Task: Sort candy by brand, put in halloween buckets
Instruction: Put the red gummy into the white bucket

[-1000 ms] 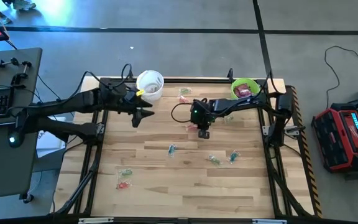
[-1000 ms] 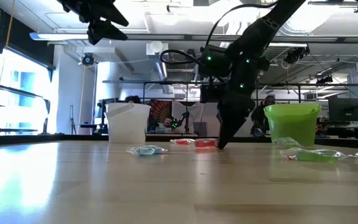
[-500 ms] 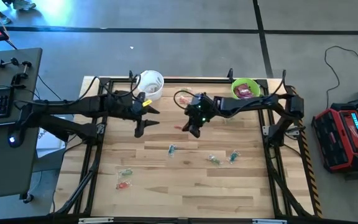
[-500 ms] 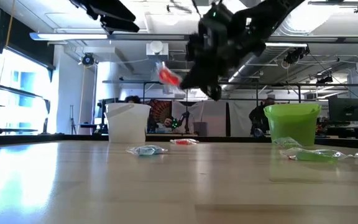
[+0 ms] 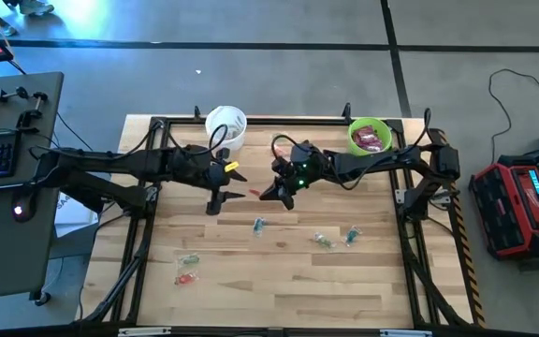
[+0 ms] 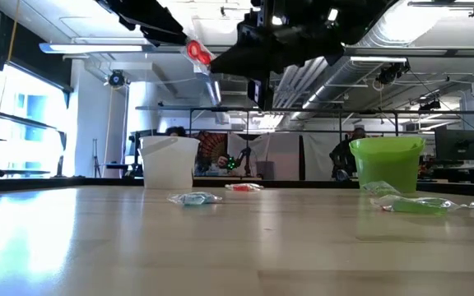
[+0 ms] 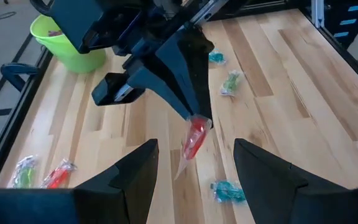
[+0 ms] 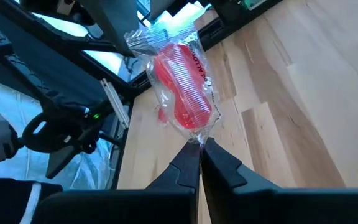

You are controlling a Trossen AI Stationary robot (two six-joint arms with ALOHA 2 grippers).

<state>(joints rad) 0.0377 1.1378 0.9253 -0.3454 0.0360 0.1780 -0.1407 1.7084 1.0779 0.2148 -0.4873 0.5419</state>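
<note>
Candy mid-handoff: your right end effector pinches a red sweet, left end effector half open nearby; six-odd pieces still litter the table.

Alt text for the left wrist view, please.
The right gripper, shut, holds a clear-wrapped red candy in the air between the left gripper's open fingers. Below, the wooden table carries scattered sweets and a lime green bucket.
</note>
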